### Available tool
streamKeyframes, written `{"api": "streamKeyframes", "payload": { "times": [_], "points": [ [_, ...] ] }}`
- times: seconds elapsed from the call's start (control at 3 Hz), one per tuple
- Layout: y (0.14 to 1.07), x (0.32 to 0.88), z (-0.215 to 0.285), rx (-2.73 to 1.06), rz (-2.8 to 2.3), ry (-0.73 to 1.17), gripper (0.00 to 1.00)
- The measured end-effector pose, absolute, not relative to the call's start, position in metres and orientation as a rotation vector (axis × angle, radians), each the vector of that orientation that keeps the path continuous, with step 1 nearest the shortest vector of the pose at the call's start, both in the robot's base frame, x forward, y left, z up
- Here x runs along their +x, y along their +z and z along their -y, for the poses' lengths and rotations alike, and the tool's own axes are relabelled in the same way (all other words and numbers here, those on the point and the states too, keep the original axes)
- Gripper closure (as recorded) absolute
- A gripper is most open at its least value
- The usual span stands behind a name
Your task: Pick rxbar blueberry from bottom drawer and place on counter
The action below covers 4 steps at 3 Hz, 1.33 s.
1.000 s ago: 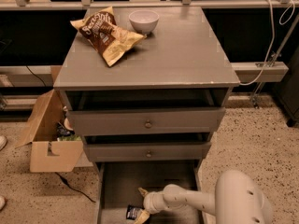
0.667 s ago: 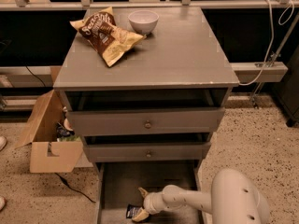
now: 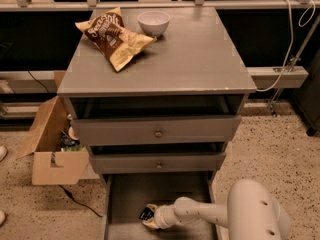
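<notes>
Speckled flooring surrounds the open bottom drawer (image 3: 131, 196), where the pincer (image 3: 150, 220) meets the rxbar blueberry (image 3: 146, 213), grip impossible to tell; lifting it onto the worktop (image 3: 190, 54) apparently remains.

Arm (image 3: 202, 213) stretched out low, gripper (image 3: 150, 217) at its far end.

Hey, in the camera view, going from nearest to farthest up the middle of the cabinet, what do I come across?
Gripper low in the bottom drawer, at the snack bar → lower knob → upper knob → counter → chip bag.
</notes>
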State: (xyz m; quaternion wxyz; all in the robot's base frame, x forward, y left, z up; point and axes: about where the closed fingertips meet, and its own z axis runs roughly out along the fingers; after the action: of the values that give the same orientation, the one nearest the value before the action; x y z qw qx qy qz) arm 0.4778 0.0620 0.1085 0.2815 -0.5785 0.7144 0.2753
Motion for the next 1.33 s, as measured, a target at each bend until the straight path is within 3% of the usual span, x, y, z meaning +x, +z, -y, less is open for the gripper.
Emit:
{"api": "streamKeyframes", "payload": {
  "times": [0.33, 1.0, 1.33],
  "points": [
    [0.109, 0.481, -0.064, -1.572, -1.887, 0.696, 0.96],
    [0.191, 0.488, -0.049, -1.563, -1.677, 0.646, 1.0],
    [0.271, 0.505, -0.007, -1.531, -1.537, 0.625, 1.0]
  ]
}}
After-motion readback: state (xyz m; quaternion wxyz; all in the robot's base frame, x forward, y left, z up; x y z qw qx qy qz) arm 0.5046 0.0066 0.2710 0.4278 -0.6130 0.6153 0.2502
